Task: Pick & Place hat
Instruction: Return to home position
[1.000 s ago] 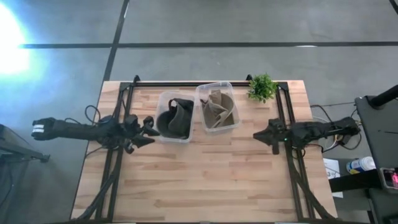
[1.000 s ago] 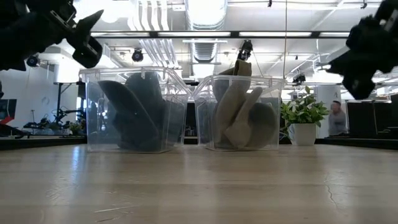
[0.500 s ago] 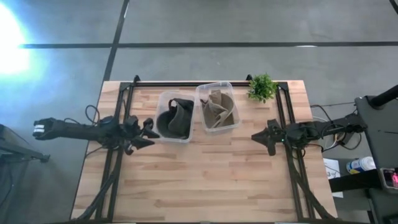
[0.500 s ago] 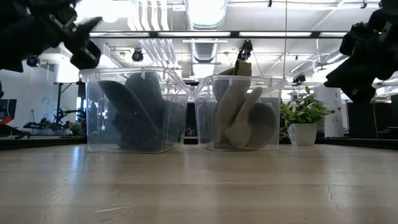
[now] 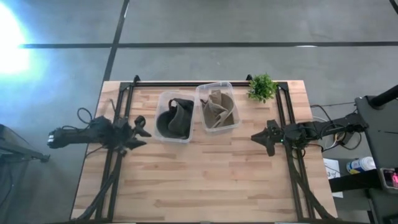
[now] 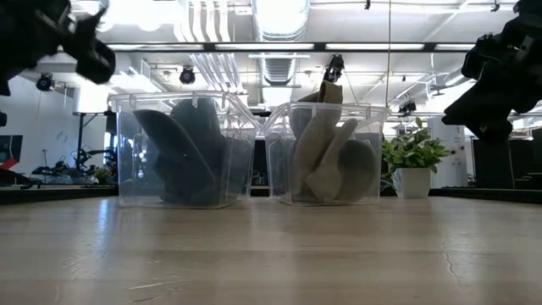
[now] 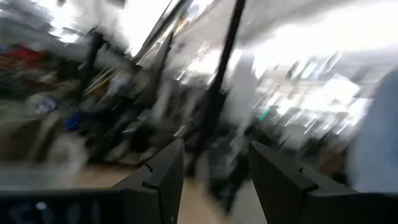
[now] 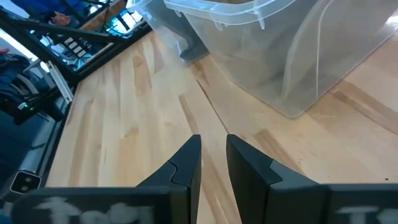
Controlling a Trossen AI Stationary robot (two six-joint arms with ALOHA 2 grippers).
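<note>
Two clear bins stand side by side at the table's far middle. The left bin [image 5: 174, 117] [image 6: 179, 152] holds a dark hat [image 5: 177, 119] [image 6: 182, 152] leaning against its walls. The right bin [image 5: 217, 106] [image 6: 326, 152] holds a tan hat [image 5: 217, 112] [image 6: 326, 148] whose top sticks above the rim. My left gripper [image 5: 142, 130] [image 7: 214, 168] hangs open above the table, left of the dark-hat bin. My right gripper [image 5: 257, 137] [image 8: 213, 158] hovers right of the tan-hat bin, its fingers nearly together, holding nothing.
A small potted plant [image 5: 262, 87] [image 6: 413, 161] stands at the table's far right corner. Black frame rails [image 5: 205, 83] run along the far edge and both sides. Bare wood [image 5: 205, 180] stretches across the near half of the table.
My left gripper has drawn back toward the table's left edge, away from the dark-hat bin. My right gripper has shifted slightly toward the bins. Both hats and bins have stayed put.
</note>
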